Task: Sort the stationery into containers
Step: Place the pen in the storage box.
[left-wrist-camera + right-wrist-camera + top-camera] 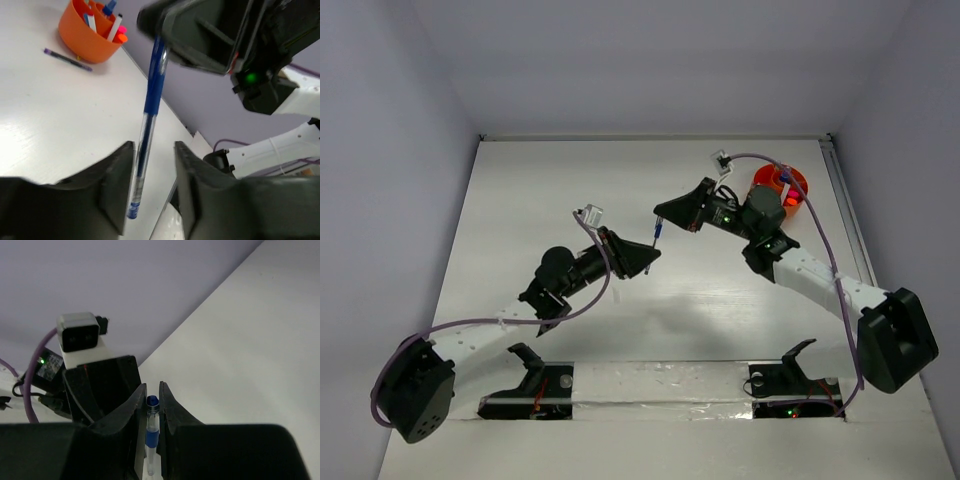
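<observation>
We cannot read any words, numbers or signs here. The blue pen [150,115] shows no print that we can make out. The orange cup [82,37] looks plain to us, and it is too far off and blurry to tell more.

Pen [147,125] between my fingers [117,185]: blue, clear barrel
Fingers: black
Cup [82,39] beyond my fingertips: orange
Marker [121,35] inside: pink
</observation>
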